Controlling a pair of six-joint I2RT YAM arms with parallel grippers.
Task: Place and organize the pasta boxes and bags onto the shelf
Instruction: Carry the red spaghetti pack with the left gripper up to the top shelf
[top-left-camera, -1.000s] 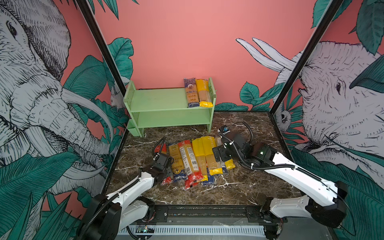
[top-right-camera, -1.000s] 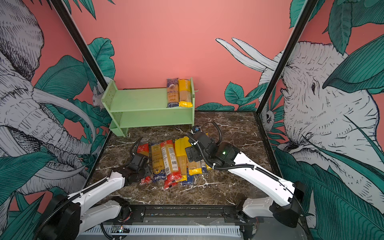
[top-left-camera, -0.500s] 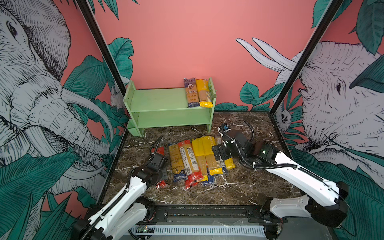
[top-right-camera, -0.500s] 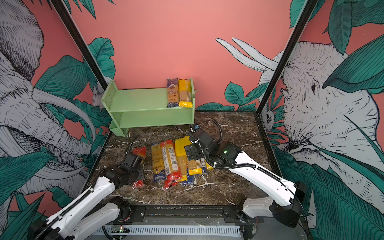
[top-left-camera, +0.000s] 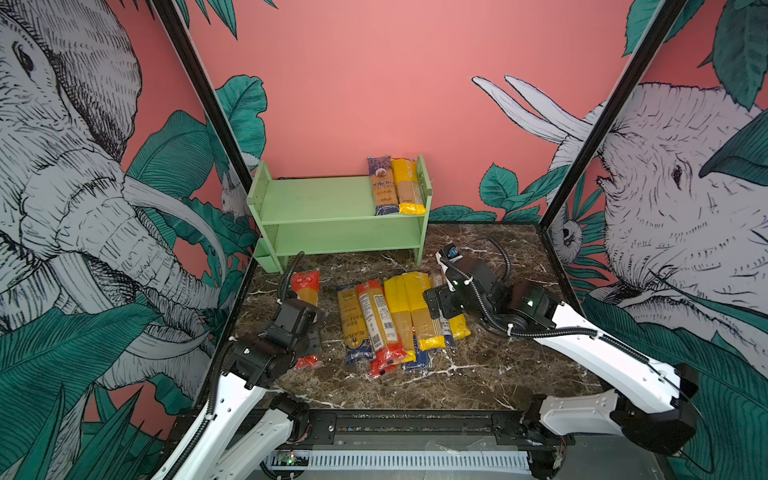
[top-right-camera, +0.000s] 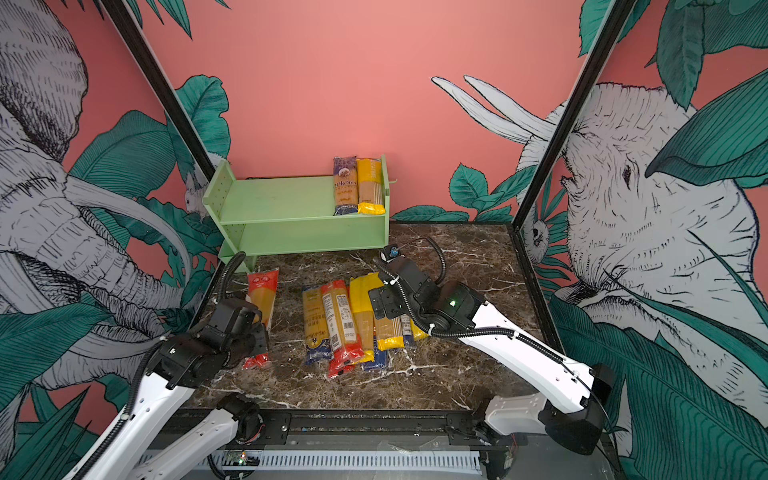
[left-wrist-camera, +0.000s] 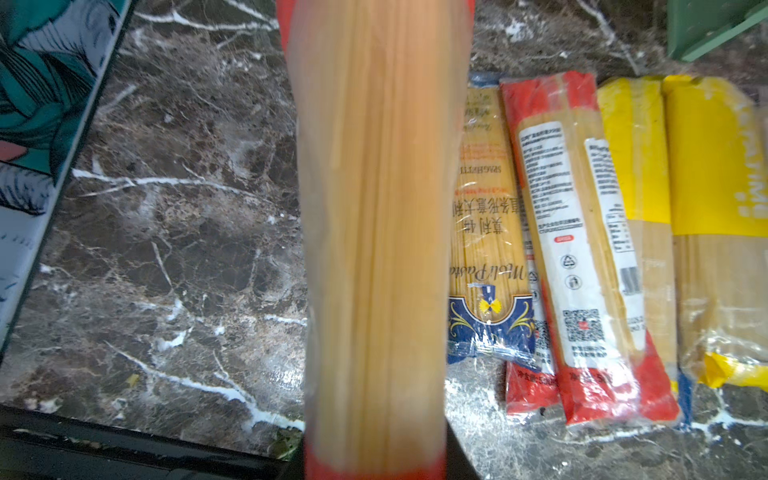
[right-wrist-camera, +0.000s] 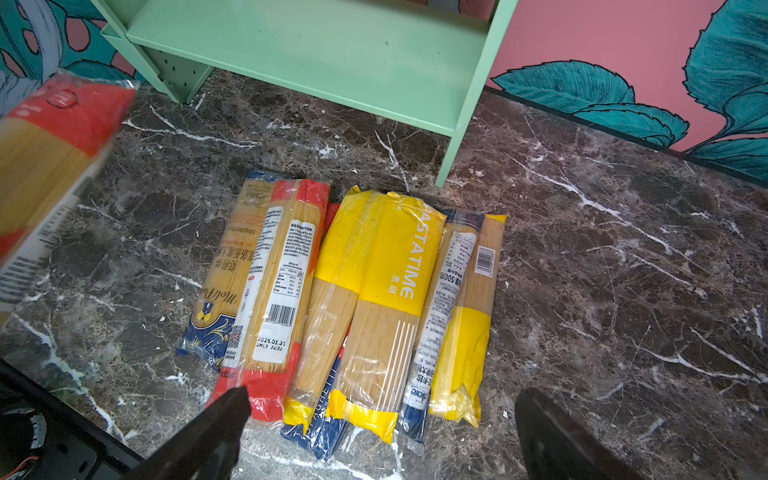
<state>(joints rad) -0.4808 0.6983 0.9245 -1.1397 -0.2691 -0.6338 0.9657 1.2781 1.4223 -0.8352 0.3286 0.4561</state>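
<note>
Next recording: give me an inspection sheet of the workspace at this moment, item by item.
Surface: dark marble tabletop, no spills seen.
Job's things: green shelf carries a dark-blue pack and a yellow pack at the right end of its top board; a pile of packs lies on the tabletop; a red-ended pack is held apart from the pile.
Clutter: nothing seen.
Grippers: left gripper shut on the red-ended pack; right gripper open, fingers over the pile.
Cables: black ribbed hoses loop off both wrists.
Surroundings: pink walls with an elephant and leaf mural.
</note>
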